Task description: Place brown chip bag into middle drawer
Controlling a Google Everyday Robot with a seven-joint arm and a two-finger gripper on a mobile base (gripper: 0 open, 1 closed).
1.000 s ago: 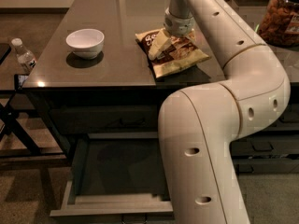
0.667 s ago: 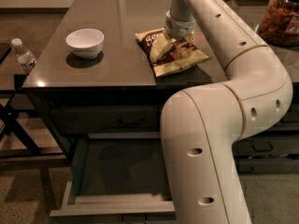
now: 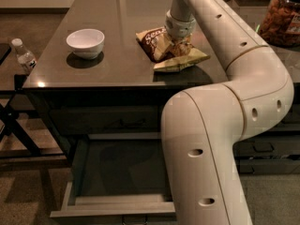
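While my claw [image 3: 179, 45] sits on the brown chip bag [image 3: 156, 44] near the tabletop's [image 3: 117, 13] front edge, I honestly can't tell its grip; middle drawer [image 3: 112, 207] hangs open below.

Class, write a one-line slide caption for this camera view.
Gripper at the brown chip bag atop the table; middle drawer open below.

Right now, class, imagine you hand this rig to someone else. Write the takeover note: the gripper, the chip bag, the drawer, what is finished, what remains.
Gripper: down on the brown chip bag; whether it has a grip cannot be seen.
Brown chip bag: lying on the table, to the right of the white bowl.
Middle drawer: pulled open below the tabletop, bag not in it; the arm hides its right part.
Done: drawer open, gripper at the bag.
Left: secure the bag, lift it, carry it down into the drawer, release.
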